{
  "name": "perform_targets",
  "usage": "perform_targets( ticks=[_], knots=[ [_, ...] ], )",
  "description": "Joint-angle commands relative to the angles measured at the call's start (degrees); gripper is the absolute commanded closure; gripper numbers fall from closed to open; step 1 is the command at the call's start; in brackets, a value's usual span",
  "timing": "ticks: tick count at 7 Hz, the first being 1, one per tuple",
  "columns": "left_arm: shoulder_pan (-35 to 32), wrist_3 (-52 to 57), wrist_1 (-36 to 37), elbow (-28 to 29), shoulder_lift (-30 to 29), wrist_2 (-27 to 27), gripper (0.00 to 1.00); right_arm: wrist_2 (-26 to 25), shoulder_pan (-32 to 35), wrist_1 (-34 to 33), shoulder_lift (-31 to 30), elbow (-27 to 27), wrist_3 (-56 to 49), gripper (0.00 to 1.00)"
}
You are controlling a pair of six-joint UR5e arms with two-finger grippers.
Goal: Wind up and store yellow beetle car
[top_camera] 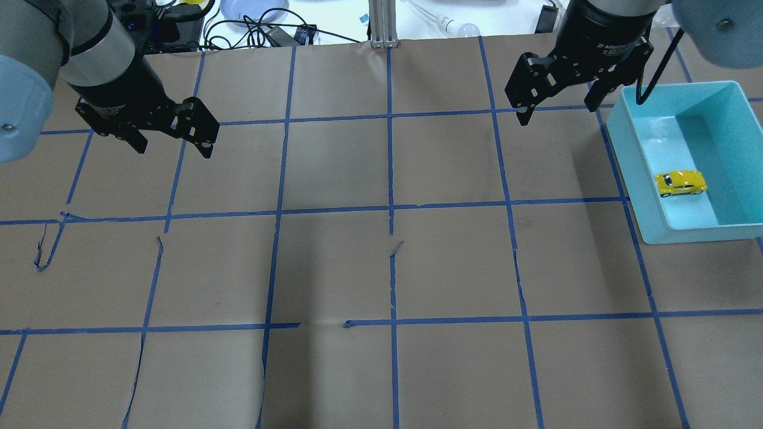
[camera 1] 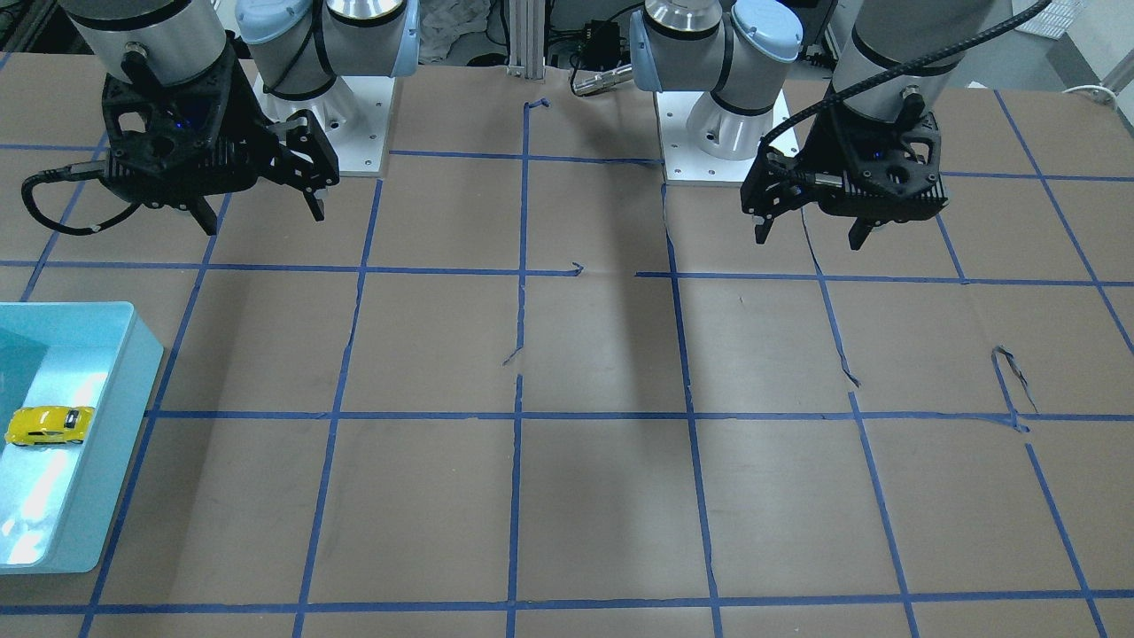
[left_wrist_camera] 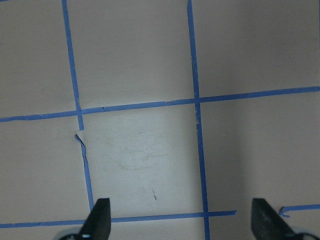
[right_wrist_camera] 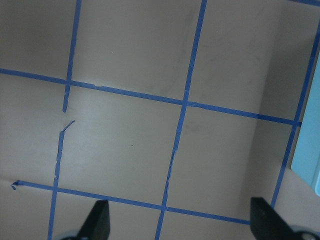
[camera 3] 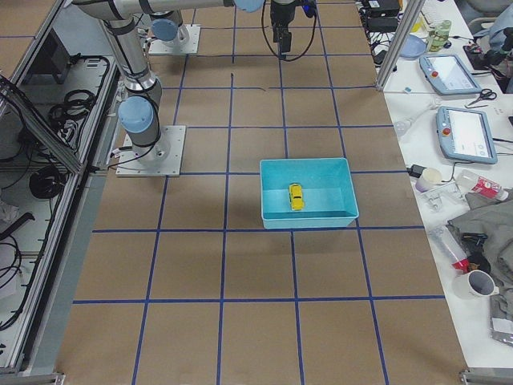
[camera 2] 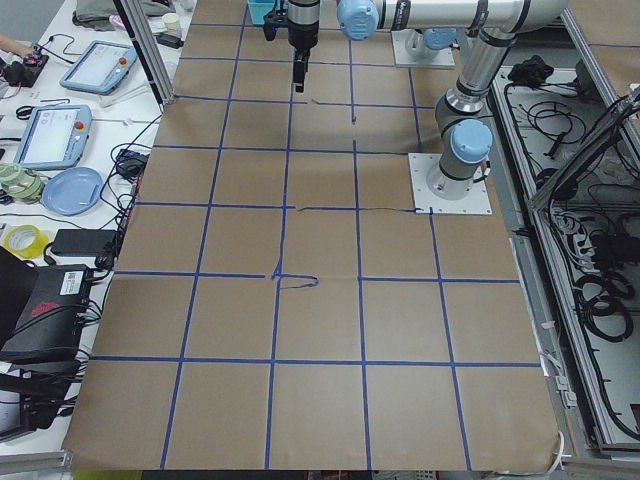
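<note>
The yellow beetle car point(top_camera: 681, 183) lies inside the light blue bin point(top_camera: 633, 149) at the table's right end. It also shows in the front view point(camera 1: 49, 426) and in the right side view point(camera 3: 296, 196). My right gripper point(top_camera: 557, 113) hangs open and empty above the table, just left of the bin's far corner; the front view point(camera 1: 264, 220) shows it too. My left gripper point(top_camera: 174, 150) hangs open and empty over the table's left part, far from the car. Both wrist views show spread fingertips point(left_wrist_camera: 98, 218) point(right_wrist_camera: 98, 220) over bare paper.
The table is covered in brown paper with a grid of blue tape point(top_camera: 390, 208), torn in places. The bin's edge point(right_wrist_camera: 311, 165) shows at the right of the right wrist view. Cables and tablets point(camera 3: 461, 132) lie on the bench beyond the table's far edge.
</note>
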Motion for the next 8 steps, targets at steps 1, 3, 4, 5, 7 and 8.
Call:
perform_targets(
  ticks=[1,3,4,5,7,8],
  knots=[
    [0.0,0.1,0.0,0.2,0.0,-0.2,0.0,0.0,0.1,-1.8,0.2,0.1,0.5,0.0],
    [0.3,0.4,0.0,0.3,0.1,0.0,0.0,0.0,0.1,-2.3,0.3,0.3,0.5,0.0],
    [0.6,0.5,0.1,0.3,0.2,-0.3,0.0,0.0,0.1,-2.3,0.3,0.3,0.4,0.0],
    [0.2,0.5,0.0,0.2,0.1,-1.2,0.0,0.1,0.1,-2.2,0.3,0.2,0.4,0.0],
    [0.1,0.4,0.0,0.3,0.1,-4.4,0.0,-0.1,0.1,-2.2,0.3,0.5,0.4,0.0],
    [0.5,0.5,0.0,0.4,0.2,-4.3,0.0,-0.2,0.1,-2.0,0.3,0.6,0.3,0.0]
  ],
)
